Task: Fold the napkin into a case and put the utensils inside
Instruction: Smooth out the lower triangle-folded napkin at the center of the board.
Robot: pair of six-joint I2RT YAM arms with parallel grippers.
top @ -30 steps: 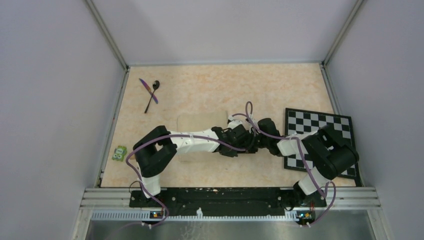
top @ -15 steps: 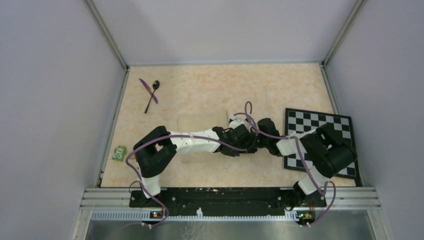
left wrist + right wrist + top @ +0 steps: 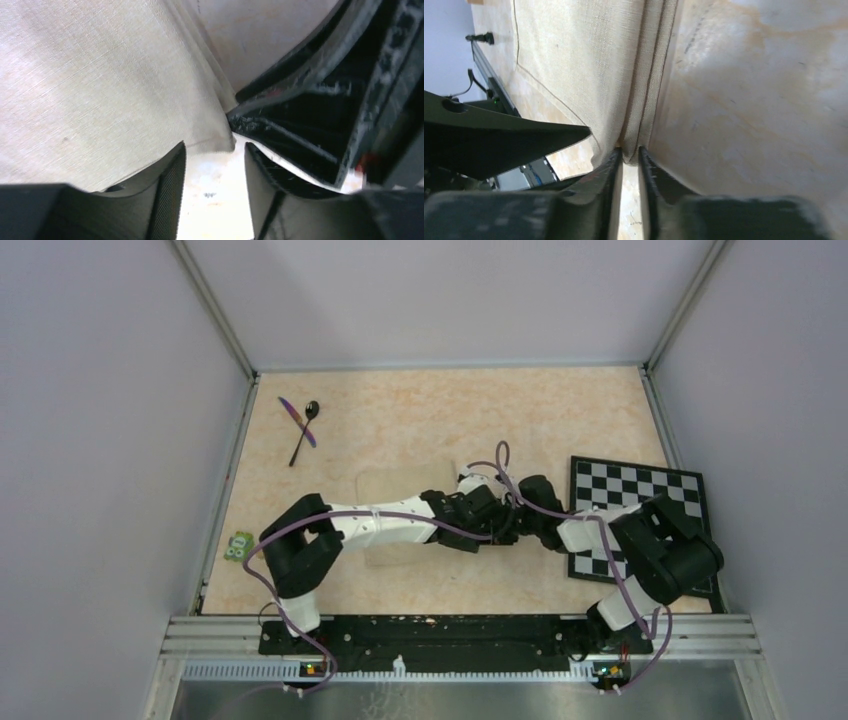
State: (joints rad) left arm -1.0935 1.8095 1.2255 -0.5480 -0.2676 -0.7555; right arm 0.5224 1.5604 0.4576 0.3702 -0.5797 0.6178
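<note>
At the table's middle: the napkin (image 3: 388, 486), a plain beige-tan cloth, lies flat with both arms reaching over it. Their dark wrists meet at its right-hand edge.
Right wrist view only: the right gripper (image 3: 629, 154) has its two fingers drawn nearly together, opening around the napkin's doubled hem. The hem runs as two layers straight down into the narrow gap. A dark wedge of the other arm crosses the lower left.
Left wrist view only: the left gripper (image 3: 214, 149) has its fingers apart, with bright bare tabletop between them. A corner of the napkin ends just above that gap. Black parts of the right gripper fill the right side.
Top view only: the utensils lie well apart from the cloth, near the back left corner. The black spoon (image 3: 300, 445) and the purple knife (image 3: 288, 410) cross each other.
Checkerboard (image 3: 640, 502): black-and-white, on the right of the table, partly under the right arm.
Small green object (image 3: 238, 546): near the table's left edge, too small to identify.
Hidden or unclear: from above, the left arm covers the napkin's middle, and neither gripper's fingertips can be made out. Whether the left gripper's fingers touch the cloth cannot be told.
Surface and room: a mottled pale peach tabletop (image 3: 560, 420), enclosed by plain grey-lilac walls with metal frame posts. A metal rail at the near edge carries the arm bases.
</note>
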